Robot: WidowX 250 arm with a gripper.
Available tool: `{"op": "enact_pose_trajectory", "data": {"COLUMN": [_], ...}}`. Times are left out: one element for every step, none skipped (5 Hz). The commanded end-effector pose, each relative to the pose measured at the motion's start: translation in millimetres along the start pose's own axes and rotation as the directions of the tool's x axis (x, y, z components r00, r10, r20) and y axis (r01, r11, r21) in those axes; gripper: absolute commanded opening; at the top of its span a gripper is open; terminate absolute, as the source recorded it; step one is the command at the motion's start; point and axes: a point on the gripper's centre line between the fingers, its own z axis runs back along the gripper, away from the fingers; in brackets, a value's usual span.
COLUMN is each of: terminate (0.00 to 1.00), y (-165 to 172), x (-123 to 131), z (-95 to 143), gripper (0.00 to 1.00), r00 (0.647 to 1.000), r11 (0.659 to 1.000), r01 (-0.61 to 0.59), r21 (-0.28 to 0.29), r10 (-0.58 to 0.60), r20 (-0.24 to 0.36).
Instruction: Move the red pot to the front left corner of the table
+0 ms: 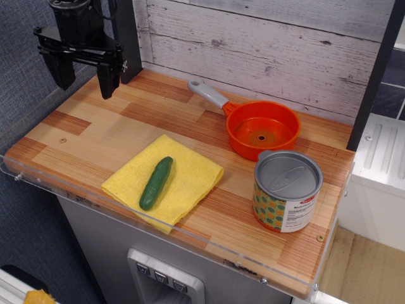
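Observation:
The red pot (262, 130) is a small orange-red saucepan with a hole in its bottom. It stands upright at the back right of the wooden table (95, 136). Its grey handle (207, 94) points to the back left. My gripper (85, 79) hangs above the table's back left corner, far to the left of the pot. Its two black fingers point down with a gap between them and hold nothing.
A patterned tin can with a grey lid (286, 190) stands just in front of the pot, near the right edge. A yellow cloth (183, 183) lies at the front middle with a green cucumber (155, 182) on it. A whitewashed plank wall (266, 44) runs behind the table.

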Motion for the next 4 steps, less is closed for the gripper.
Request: {"op": "enact_pose_trajectory", "data": {"terminate": [0.0, 0.0, 0.0, 0.0], "y": [0.0, -17.1, -36.6, -56.2], "x": [0.0, 1.4, -2.4, -1.4], "z": [0.0, 5.0, 6.3, 5.4], "gripper": [1.0, 1.0, 1.0, 1.0], "r00": [1.0, 0.994, 0.987, 0.977], "r11": [1.0, 0.994, 0.987, 0.977], "r01": [0.0, 0.11, 0.159, 0.214], "r21": [0.0, 0.02, 0.008, -0.013], "r10": [0.0, -0.11, -0.159, -0.213], "r20": [0.0, 0.002, 0.009, 0.022]}}
